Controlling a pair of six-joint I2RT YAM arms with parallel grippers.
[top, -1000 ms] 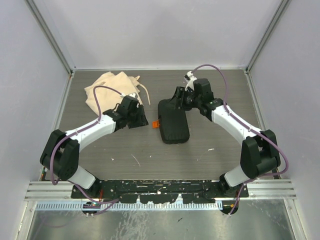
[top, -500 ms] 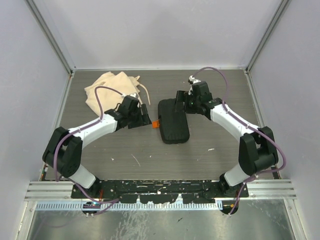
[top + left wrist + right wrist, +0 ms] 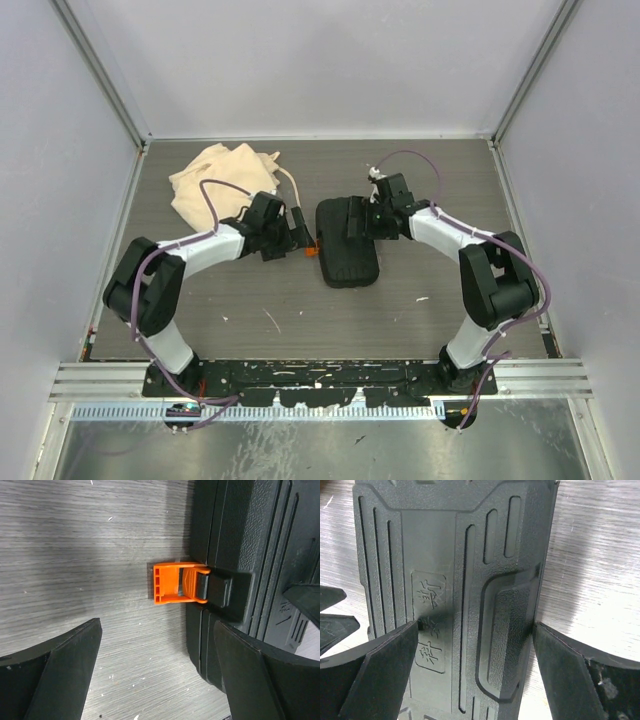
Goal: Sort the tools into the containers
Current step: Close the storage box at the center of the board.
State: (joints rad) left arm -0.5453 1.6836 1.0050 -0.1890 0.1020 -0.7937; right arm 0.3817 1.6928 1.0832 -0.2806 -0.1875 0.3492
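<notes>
You've got the case flat, right gripper jaws wide apart, one over its top, the other by its right edge, long axis square to them. Latch points between the left gripper jaws, also apart. Grey woodgrain table, white walls.

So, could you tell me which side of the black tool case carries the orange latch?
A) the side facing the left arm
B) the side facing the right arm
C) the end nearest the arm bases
A: the orange latch juts from the tool case toward the left gripper.

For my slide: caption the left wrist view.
Open left gripper faces the orange latch on the black tool case.
</notes>
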